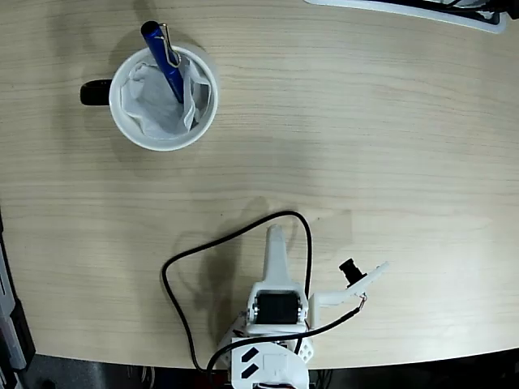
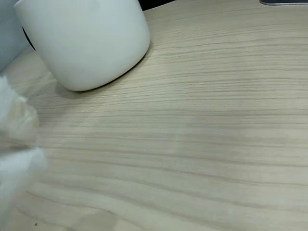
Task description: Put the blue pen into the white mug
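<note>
The white mug (image 1: 212,104) stands at the upper left of the table in the fixed view, its black handle (image 1: 96,93) pointing left and crumpled white paper inside. The blue pen (image 1: 165,58) stands tilted in the mug, its clipped end poking out over the far rim. My gripper (image 1: 276,237) is far from it, folded back near the arm's base at the bottom edge, and looks shut with nothing in it. In the wrist view the mug's outer wall (image 2: 86,38) fills the upper left and the blurred white fingers (image 2: 17,120) show at the left edge. The pen is hidden there.
A black cable (image 1: 235,237) loops on the table around the arm. The wrist camera (image 1: 352,271) sticks out to the right of the arm. A white flat object (image 1: 422,13) lies at the top right edge. Dark gear (image 1: 10,316) stands at the left edge.
</note>
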